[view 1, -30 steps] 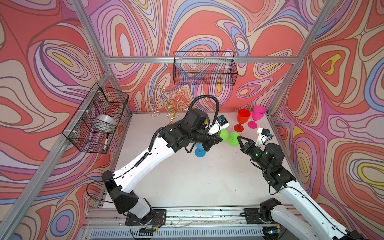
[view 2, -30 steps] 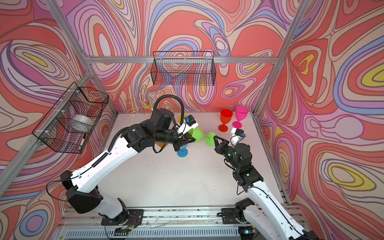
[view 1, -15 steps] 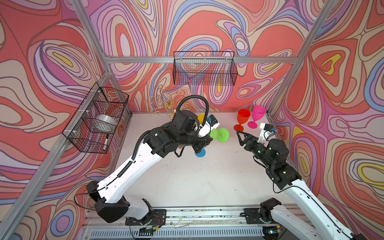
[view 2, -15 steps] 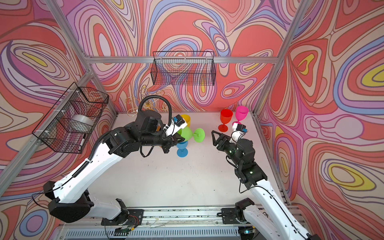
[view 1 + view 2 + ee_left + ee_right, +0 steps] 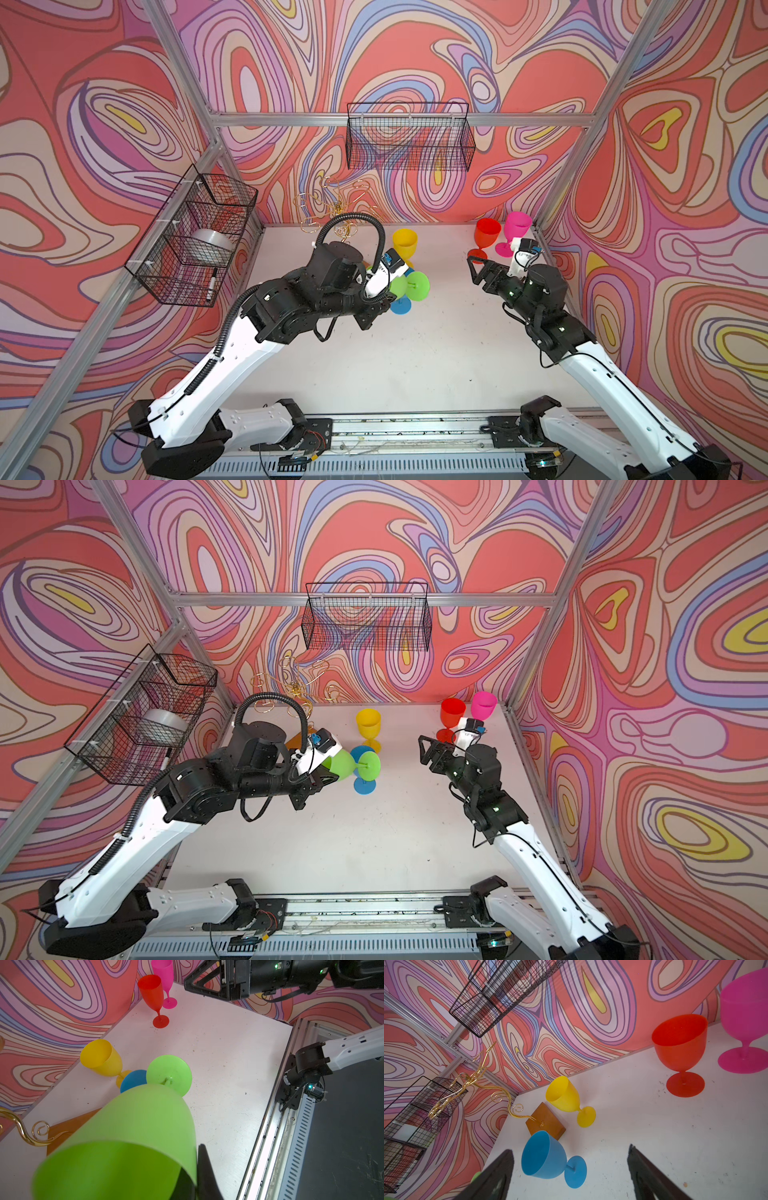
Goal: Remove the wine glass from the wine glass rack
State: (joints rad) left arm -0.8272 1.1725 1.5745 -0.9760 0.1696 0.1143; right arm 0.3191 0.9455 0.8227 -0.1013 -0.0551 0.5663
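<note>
the left gripper [image 5: 323,776] is clamped on the bowl of the green wine glass [image 5: 343,764], which hangs on its side above the table [image 5: 415,365], clear of the wine glass rack [image 5: 332,205], its round foot turned toward the right arm. the rack's gold wire arms rise in the far left corner close to the back wall, and its amber base [image 5: 546,1124] lies flat on the table, partly under the left arm's wrist. in the left wrist view both black fingers show at the rim of the green bowl, one inside it and one outside. a blue glass [image 5: 544,1155] stands upright just beside a corner of the base, and in both top views the green foot overlaps it; whether they touch i cannot tell. a yellow glass [image 5: 405,245] stands nearer the back wall, its foot close to the base. a red glass [image 5: 487,235] and a pink glass [image 5: 517,226] stand side by side in the far right corner, the pink one nearest the right wall. the right gripper [image 5: 570,1150] hovers just in front of them with its jaws wide apart. between the two arms the table lies open as far as the front rail [image 5: 395,428]. the back basket [image 5: 409,141] of black mesh hangs on the back wall above the glasses, and the side basket [image 5: 195,237] hangs on the left wall, above the table's left edge.
</note>
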